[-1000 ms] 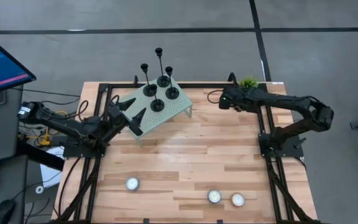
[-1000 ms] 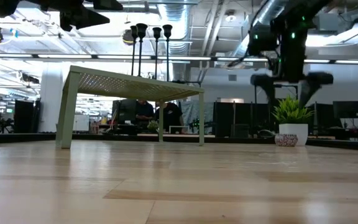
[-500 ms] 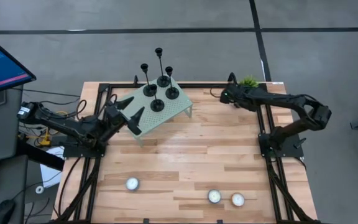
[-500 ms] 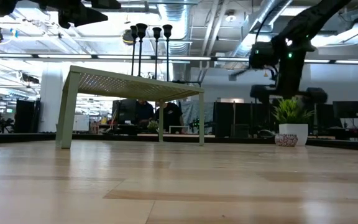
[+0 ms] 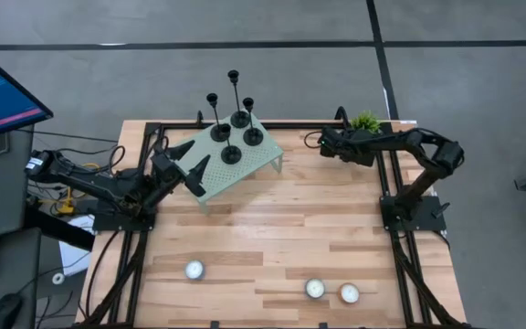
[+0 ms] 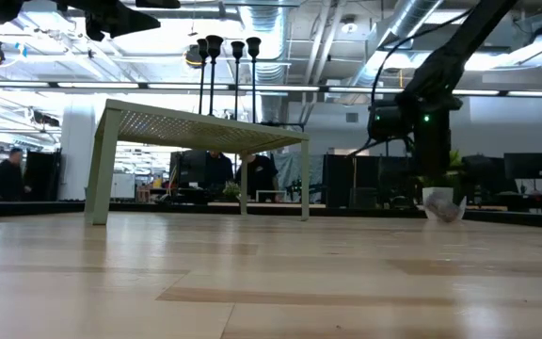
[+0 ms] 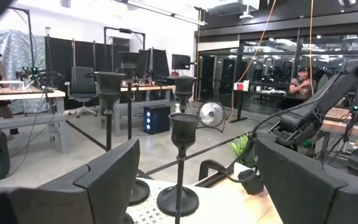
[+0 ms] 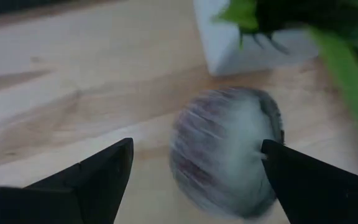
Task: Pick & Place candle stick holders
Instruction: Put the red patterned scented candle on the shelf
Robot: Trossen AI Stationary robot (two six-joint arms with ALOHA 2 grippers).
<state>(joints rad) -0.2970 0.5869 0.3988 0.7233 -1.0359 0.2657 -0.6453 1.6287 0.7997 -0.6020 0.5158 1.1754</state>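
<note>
Beside stand (image 5: 245, 169) edge, left gripper (image 5: 190, 160) agape

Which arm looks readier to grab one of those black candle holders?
Probably the left: its open gripper sits beside the stand, facing the holders. The right gripper is off by the plant.

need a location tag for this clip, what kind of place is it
Most likely a robotics lab in an open-plan office or workshop. Two arms are bolted to a wooden table, the low view shows exposed ceiling ducts and desks with monitors, and people work in the background.
</note>
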